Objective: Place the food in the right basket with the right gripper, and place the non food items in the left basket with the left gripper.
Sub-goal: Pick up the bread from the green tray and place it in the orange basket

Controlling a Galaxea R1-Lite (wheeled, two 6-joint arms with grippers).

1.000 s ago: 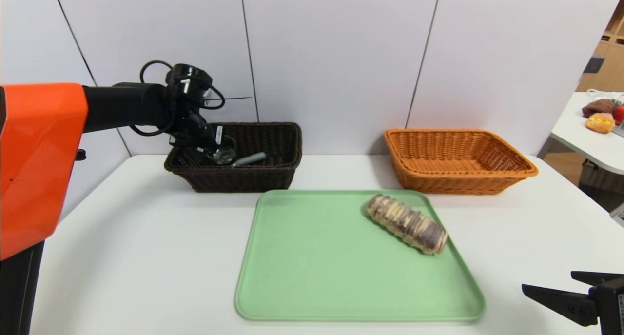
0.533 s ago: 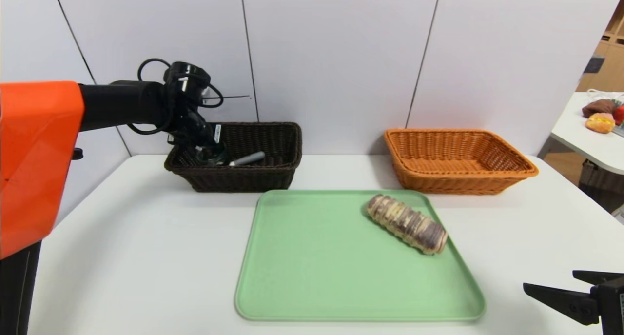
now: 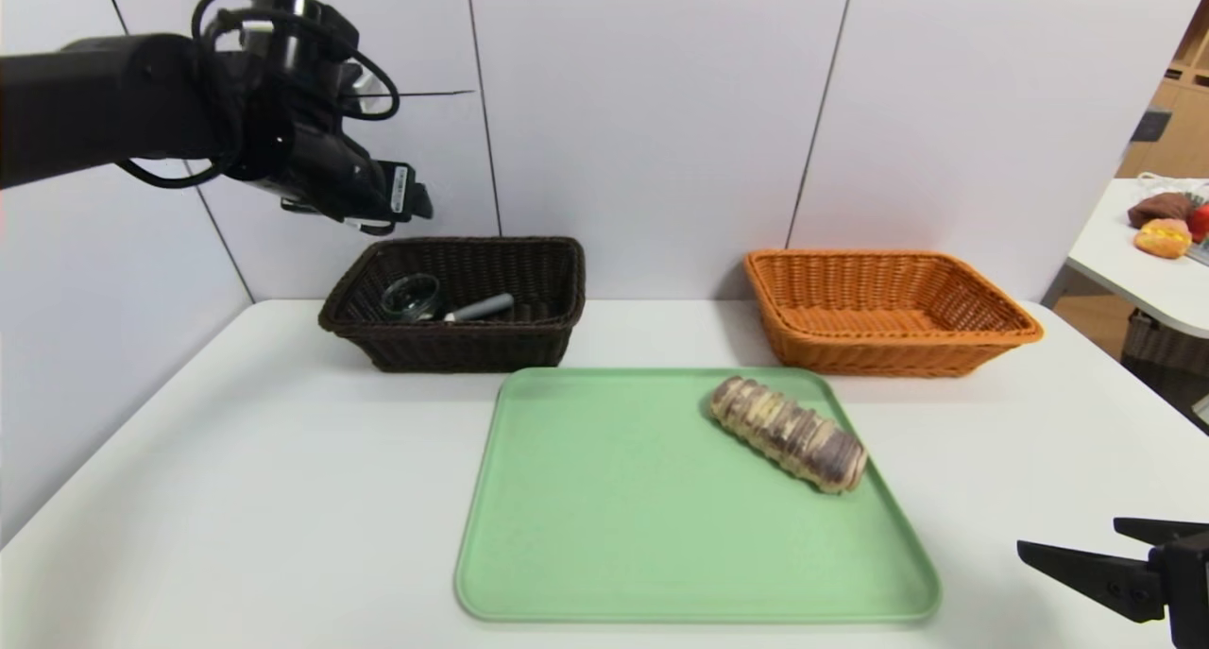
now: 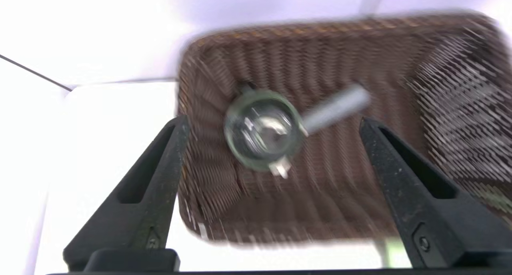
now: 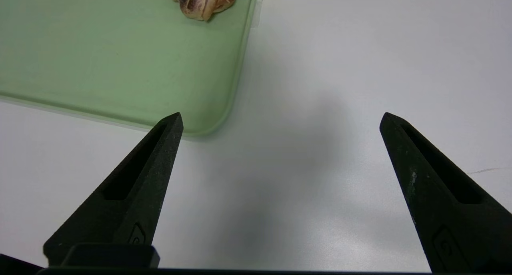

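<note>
The striped bread roll point(image 3: 787, 432) point(image 5: 202, 1) lies on the right side of the green tray point(image 3: 614, 517) point(image 5: 100, 59). Inside the dark brown left basket point(image 3: 472, 347) point(image 4: 320, 211) rest the clear glass cup point(image 3: 411, 297) point(image 4: 262, 129) and the grey-handled peeler point(image 3: 482, 307) point(image 4: 336, 107). My left gripper point(image 3: 420, 205) point(image 4: 273, 121) hangs well above that basket's left end, open and holding nothing. At the table's front right corner my right gripper point(image 3: 1069, 536) point(image 5: 282, 115) stays open over bare table, just off the tray's corner. The orange right basket point(image 3: 888, 351) stands behind the tray with nothing in it.
White wall panels rise right behind both baskets. A second table point(image 3: 1143, 271) with colourful items point(image 3: 1164, 238) stands far off at the right. Bare white table point(image 3: 264, 460) lies to the left of the tray.
My left gripper opened and let go of the glass cup in the dark basket, then rose high above it. The right arm has barely moved.
</note>
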